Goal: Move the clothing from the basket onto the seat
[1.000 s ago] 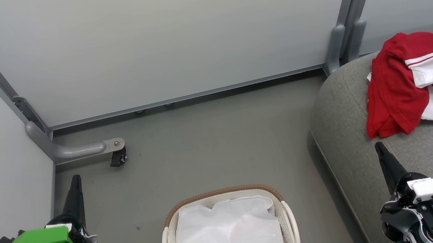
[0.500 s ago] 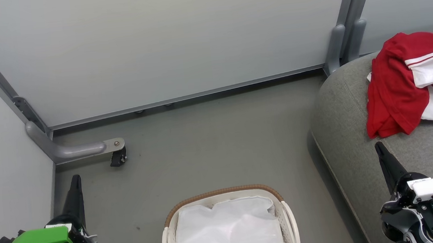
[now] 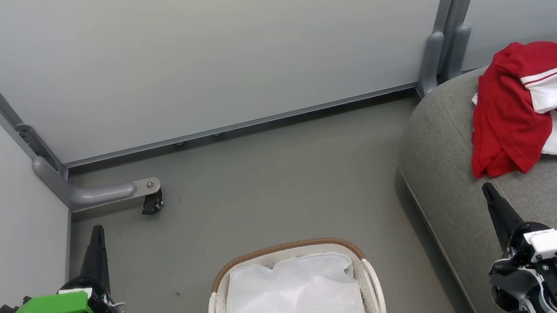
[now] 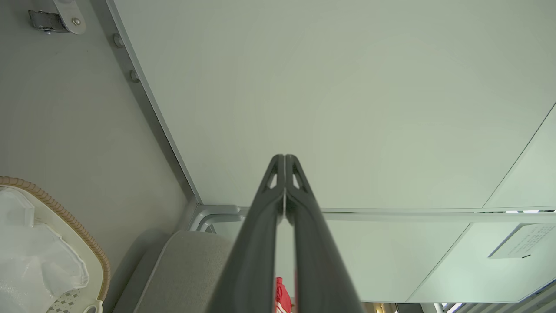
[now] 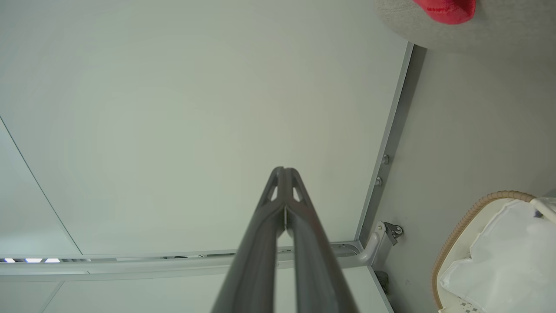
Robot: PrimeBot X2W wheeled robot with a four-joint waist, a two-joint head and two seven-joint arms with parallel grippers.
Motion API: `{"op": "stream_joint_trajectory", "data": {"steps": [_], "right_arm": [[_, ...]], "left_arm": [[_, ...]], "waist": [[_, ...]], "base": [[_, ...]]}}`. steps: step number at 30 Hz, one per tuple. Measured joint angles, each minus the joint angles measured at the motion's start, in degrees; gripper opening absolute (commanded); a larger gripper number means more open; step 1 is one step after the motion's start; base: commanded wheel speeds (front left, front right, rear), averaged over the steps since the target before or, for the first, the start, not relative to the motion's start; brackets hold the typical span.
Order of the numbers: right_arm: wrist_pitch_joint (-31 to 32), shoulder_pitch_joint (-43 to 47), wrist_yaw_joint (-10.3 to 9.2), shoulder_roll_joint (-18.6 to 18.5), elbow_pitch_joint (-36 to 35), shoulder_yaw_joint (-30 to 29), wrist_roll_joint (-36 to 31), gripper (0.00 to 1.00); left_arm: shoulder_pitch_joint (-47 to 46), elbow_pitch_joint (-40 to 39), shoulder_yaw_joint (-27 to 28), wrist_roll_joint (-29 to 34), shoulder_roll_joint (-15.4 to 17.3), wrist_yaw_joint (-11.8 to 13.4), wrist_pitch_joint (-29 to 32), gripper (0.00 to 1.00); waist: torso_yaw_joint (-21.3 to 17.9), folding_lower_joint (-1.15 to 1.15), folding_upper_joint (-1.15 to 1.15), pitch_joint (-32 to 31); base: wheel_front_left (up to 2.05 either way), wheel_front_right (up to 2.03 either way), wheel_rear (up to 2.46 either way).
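Nothing moved since 1 s ago. We see clothing (image 3: pixel 507 116) on seat (image 3: pixel 449 182), basket (image 3: pixel 286 247) holding liner (image 3: pixel 293 296). Left claw (image 3: pixel 97 229), right claw (image 3: pixel 487 188) closed, empty. Looks done; next we verify basket.

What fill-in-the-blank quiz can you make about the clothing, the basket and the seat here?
The red clothing lies on the grey ____.
Inside the basket sits a white fabric ____.
The left gripper and right gripper both have their fingers ____.
Missing words: seat; liner; shut.
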Motion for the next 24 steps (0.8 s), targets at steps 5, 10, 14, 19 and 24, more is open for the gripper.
{"op": "stream_joint_trajectory", "data": {"steps": [5, 10, 14, 19, 24], "right_arm": [[0.0, 0.0, 0.0, 0.0, 0.0, 0.0, 0.0, 0.0], [0.0, 0.0, 0.0, 0.0, 0.0, 0.0, 0.0, 0.0], [0.0, 0.0, 0.0, 0.0, 0.0, 0.0, 0.0, 0.0], [0.0, 0.0, 0.0, 0.0, 0.0, 0.0, 0.0, 0.0], [0.0, 0.0, 0.0, 0.0, 0.0, 0.0, 0.0, 0.0]], "left_arm": [[0.0, 0.0, 0.0, 0.0, 0.0, 0.0, 0.0, 0.0], [0.0, 0.0, 0.0, 0.0, 0.0, 0.0, 0.0, 0.0], [0.0, 0.0, 0.0, 0.0, 0.0, 0.0, 0.0, 0.0], [0.0, 0.0, 0.0, 0.0, 0.0, 0.0, 0.0, 0.0], [0.0, 0.0, 0.0, 0.0, 0.0, 0.0, 0.0, 0.0]], "waist": [[0.0, 0.0, 0.0, 0.0], [0.0, 0.0, 0.0, 0.0], [0.0, 0.0, 0.0, 0.0], [0.0, 0.0, 0.0, 0.0], [0.0, 0.0, 0.0, 0.0]], "base": [[0.0, 0.0, 0.0], [0.0, 0.0, 0.0], [0.0, 0.0, 0.0], [0.0, 0.0, 0.0], [0.0, 0.0, 0.0]]}}
